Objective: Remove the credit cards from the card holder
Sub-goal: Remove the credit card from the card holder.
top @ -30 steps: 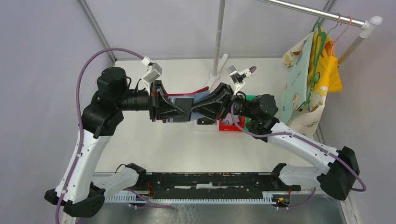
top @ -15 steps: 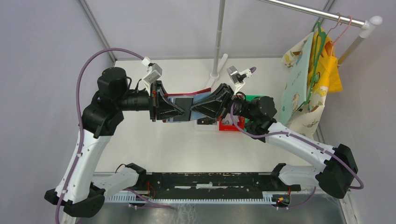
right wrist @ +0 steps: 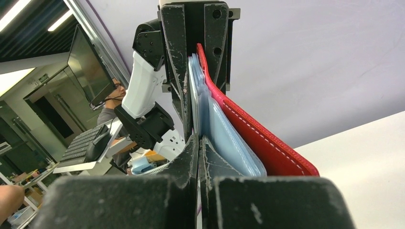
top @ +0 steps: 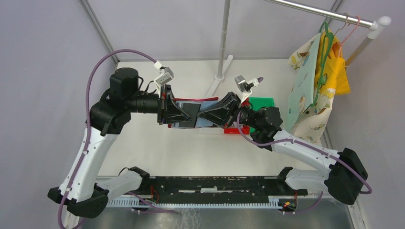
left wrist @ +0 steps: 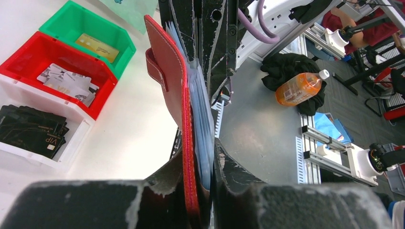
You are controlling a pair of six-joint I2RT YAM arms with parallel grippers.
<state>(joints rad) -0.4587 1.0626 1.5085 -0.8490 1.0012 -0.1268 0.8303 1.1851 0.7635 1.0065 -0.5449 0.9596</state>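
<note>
The card holder (top: 210, 105) is a red wallet with a grey-blue pocketed inside, held in the air between my two arms. My left gripper (top: 183, 114) is shut on its lower edge; in the left wrist view the red cover (left wrist: 167, 62) and blue pockets stand between my fingers (left wrist: 203, 164). My right gripper (top: 201, 115) faces it, its jaws pressed together at the pockets. In the right wrist view the gripper (right wrist: 198, 143) shows only a thin slit, with the wallet (right wrist: 258, 138) beside it.
Three bins stand in a row on the white table: a white one (left wrist: 76, 136) with dark cards, a red one (left wrist: 102, 98) with silvery-grey cards, a green one (left wrist: 122, 52) with a golden card. The green bin (top: 261, 102) lies under my right arm. A clothes rack stands at the back right.
Both arms have moved only a little with the wallet held between them. The left arm's elbow has swung right. The left grip is as before; the right gripper has closed.
</note>
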